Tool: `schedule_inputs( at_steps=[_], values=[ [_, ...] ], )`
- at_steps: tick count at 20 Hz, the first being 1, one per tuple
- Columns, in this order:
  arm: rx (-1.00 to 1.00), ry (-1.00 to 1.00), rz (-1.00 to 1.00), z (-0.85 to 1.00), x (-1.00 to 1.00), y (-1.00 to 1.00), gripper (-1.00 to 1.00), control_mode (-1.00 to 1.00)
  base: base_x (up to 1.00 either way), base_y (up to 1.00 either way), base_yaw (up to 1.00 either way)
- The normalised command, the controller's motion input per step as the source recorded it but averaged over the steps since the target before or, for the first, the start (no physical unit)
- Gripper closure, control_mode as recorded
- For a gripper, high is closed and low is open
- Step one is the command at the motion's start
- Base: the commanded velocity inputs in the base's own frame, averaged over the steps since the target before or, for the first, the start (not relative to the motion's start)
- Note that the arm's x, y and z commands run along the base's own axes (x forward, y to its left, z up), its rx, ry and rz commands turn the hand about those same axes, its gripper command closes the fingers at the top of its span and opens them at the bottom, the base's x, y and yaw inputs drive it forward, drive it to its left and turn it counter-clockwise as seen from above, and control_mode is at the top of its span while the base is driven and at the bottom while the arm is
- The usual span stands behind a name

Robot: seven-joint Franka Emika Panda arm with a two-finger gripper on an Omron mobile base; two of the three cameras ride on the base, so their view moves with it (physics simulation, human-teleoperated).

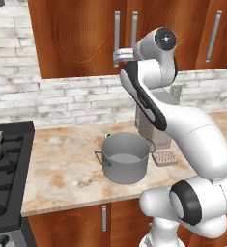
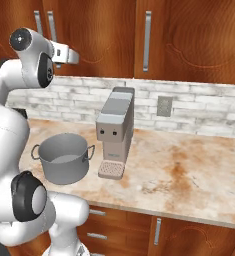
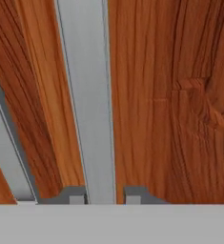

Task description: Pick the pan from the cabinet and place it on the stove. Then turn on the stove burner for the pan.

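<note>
arm raised; end effector (image 3: pixel 101 196) around cabinet (image 3: pixel 180 95) handle (image 3: pixel 87 95) — doors closed

We see the deep grey steel pot (image 1: pixel 125 157) (image 2: pixel 64 158) from both rear flanks; our hand camera hugs the reddish-brown wooden cabinet (image 3: pixel 170 95).

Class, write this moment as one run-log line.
phase: opening cabinet | claw: around door handle | doors: closed | pan: unseen

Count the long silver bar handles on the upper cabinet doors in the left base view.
3: two side by side above the arm, one at the gripper, its neighbour beside it; one at right. Others may lie out of frame.
</note>
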Motion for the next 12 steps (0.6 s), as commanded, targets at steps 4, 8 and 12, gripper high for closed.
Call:
schedule_inputs(
  at_steps=[4,8,12],
  values=[
    [0.0,0.03,0.0,0.0,-0.93,-0.31,1.0,-1.0,0.0,0.0,0.0],
    [0.0,0.0,0.0,0.0,-1.0,-0.5,1.0,-1.0,0.0,0.0,0.0],
    [0.0,0.0,0.0,-0.01,-0.95,-0.58,1.0,-1.0,0.0,0.0,0.0]
  ],
)
